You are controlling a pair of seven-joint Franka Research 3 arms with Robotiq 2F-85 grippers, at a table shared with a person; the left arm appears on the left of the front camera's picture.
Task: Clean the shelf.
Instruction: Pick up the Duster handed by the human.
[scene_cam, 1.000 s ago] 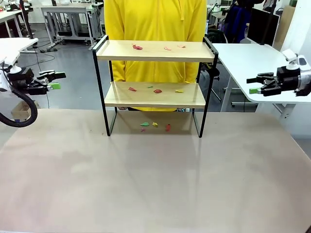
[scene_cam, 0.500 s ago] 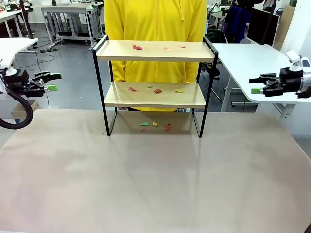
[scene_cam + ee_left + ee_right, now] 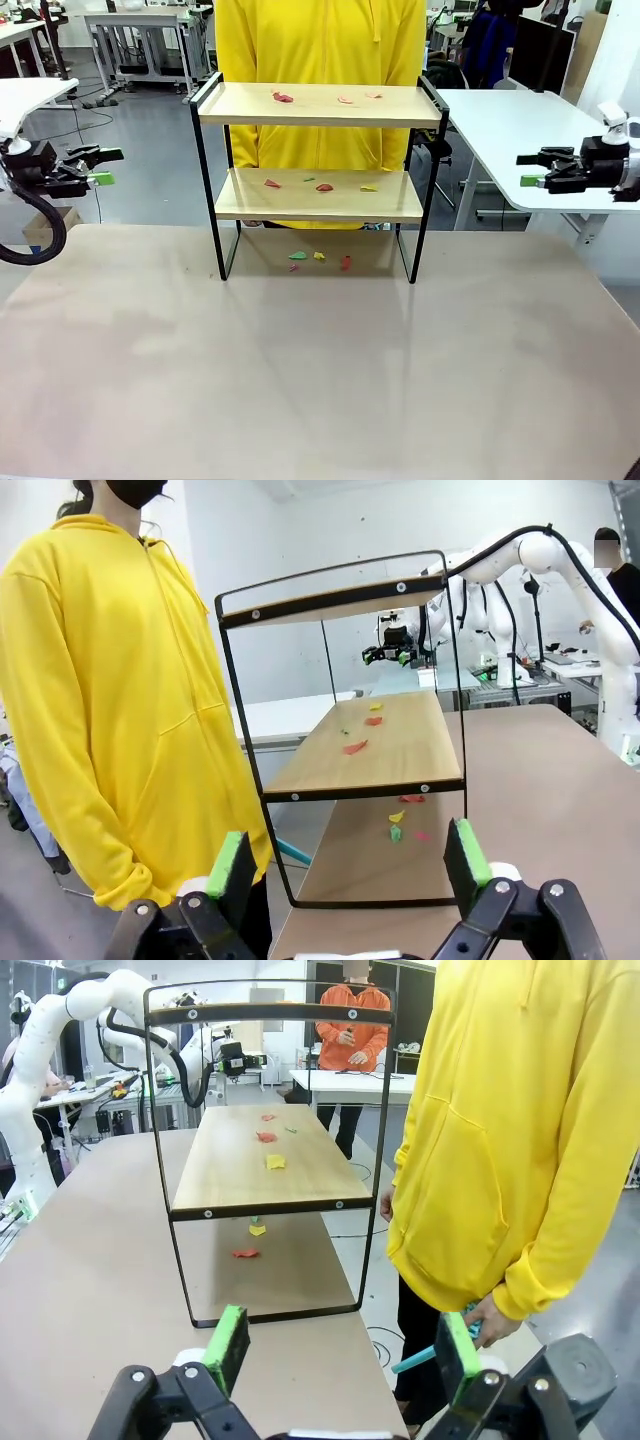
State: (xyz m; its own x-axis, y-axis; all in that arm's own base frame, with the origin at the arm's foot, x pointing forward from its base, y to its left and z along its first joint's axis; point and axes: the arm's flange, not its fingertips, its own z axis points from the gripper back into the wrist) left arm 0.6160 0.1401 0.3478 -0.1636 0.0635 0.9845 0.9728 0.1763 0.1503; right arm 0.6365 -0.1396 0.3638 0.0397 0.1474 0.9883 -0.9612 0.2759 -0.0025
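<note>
L arm enters from the left side, wrist approx level, left gripper horizontal, pointing inward twd centre. Jaws spread wide, nothing btwn them. R arm mirrors it from the right side: right gripper horizontal, pointing inward, jaws wide, empty. Both held up in the air, well apart. Wrist views: L green pads and R green pads stand far apart.
</note>
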